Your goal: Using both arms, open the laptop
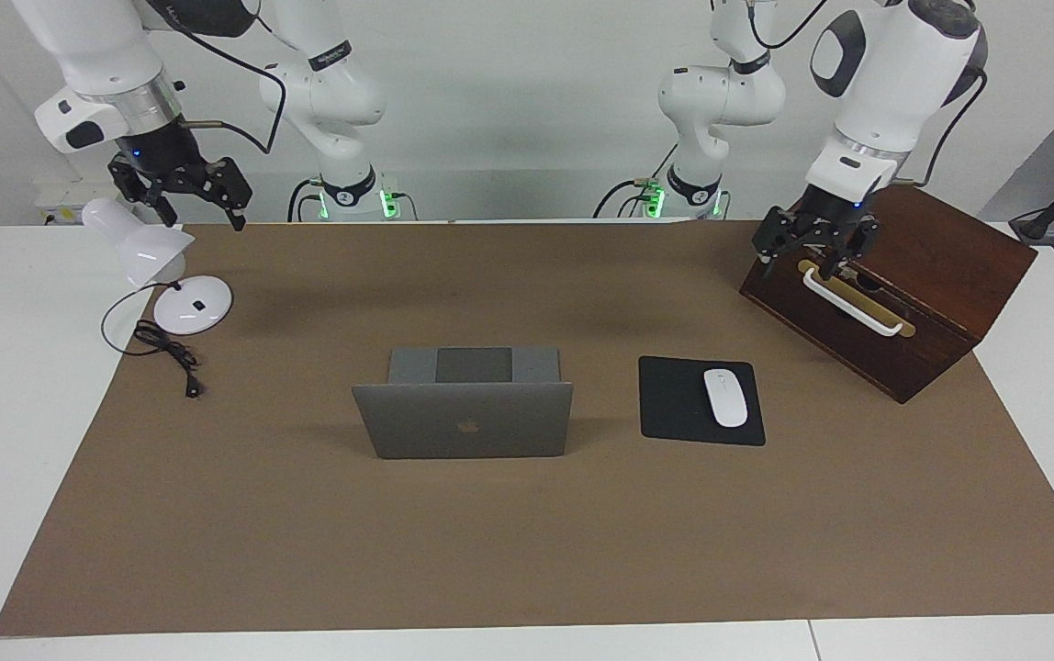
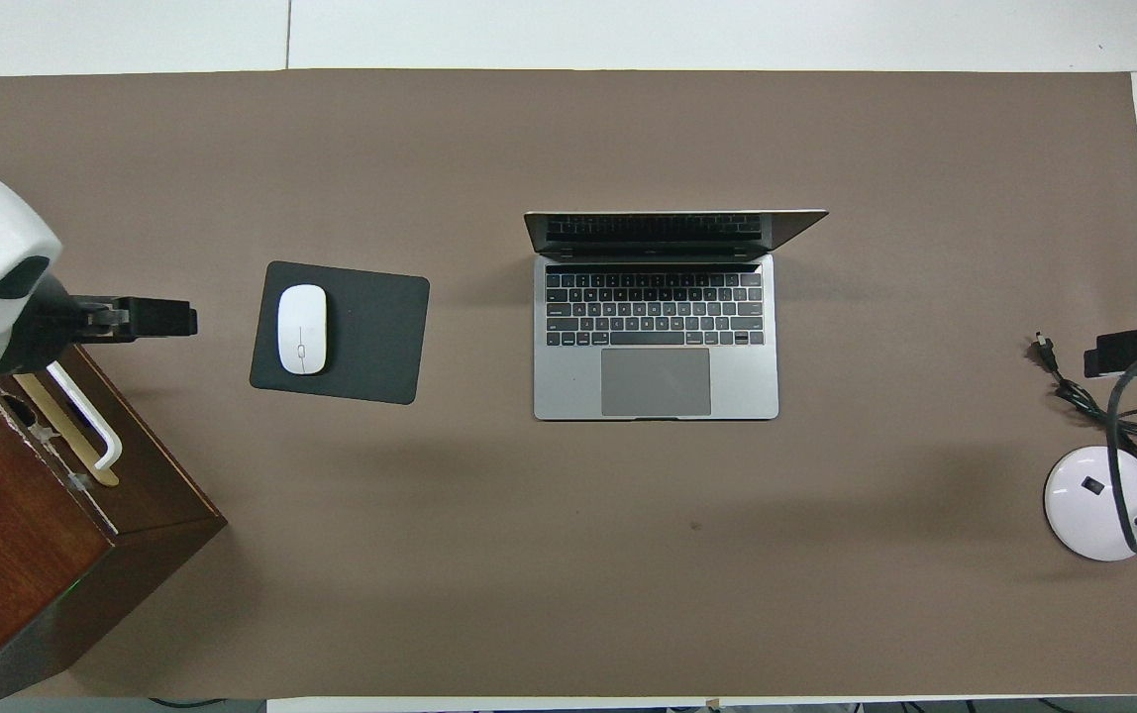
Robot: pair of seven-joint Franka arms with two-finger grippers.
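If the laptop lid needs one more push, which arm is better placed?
Probably right: the right gripper, up by the lamp, has bare mat toward the laptop; the left gripper, over the wooden box, has the mouse between.

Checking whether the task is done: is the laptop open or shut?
Open. The laptop's keyboard and trackpad show from overhead, and its lid stands raised in the facing view.

A robotics lab: two white arms (image 1: 325, 83) mounted at a white table (image 1: 13, 386) before bare walls.

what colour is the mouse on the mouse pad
White, on a black mouse pad; the mouse shows best in the overhead view.
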